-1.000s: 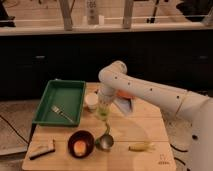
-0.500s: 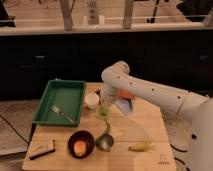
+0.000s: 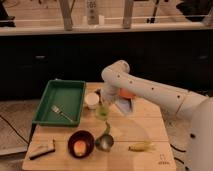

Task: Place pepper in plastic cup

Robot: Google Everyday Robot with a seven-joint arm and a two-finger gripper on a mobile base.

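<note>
The pincer [image 3: 103,101] hangs just above the clear plastic cup [image 3: 103,113] on the desk [image 3: 145,131]; how wide it stands, I cannot tell. The dark green pepper [image 3: 106,129] lies in front of it, between the cup and a small metal bowl [image 3: 104,144]. To the pincer's left, a green tray [image 3: 67,94] holds a fork [image 3: 60,112].
</note>
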